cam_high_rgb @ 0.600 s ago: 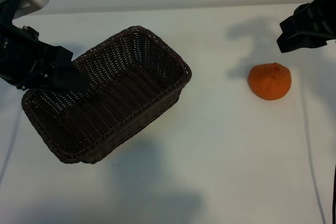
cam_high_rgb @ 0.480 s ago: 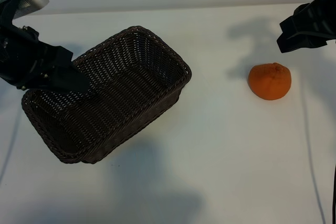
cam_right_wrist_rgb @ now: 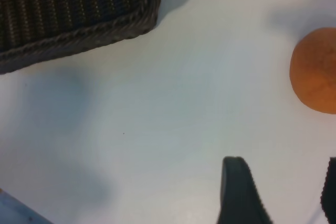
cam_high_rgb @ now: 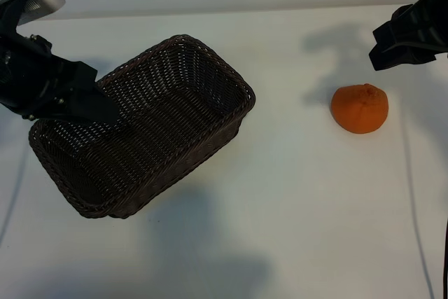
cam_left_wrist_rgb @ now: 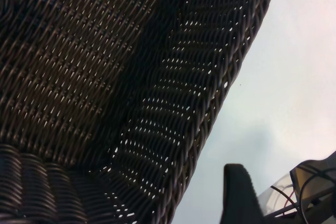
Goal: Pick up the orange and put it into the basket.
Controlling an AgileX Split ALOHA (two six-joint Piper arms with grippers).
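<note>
white tabletop (cam_high_rgb: 301, 194) holds everything. basket (cam_high_rgb: 175, 103) sits tilted at the left w/ the left gripper (cam_high_rgb: 105, 111) hovering above it, part open, holding nothing. orange (cam_high_rgb: 360, 108) rests on the table at the right, well apart from the basket, untouched. right gripper (cam_high_rgb: 392, 50) hovers near it, up and to the side, fingers (cam_right_wrist_rgb: 237, 190) spread, nothing between. to grab well: centre over the fruit, drop straight, close across its widest part, not the stem knob. vs the earlier frames: no change, nothing moved.
</note>
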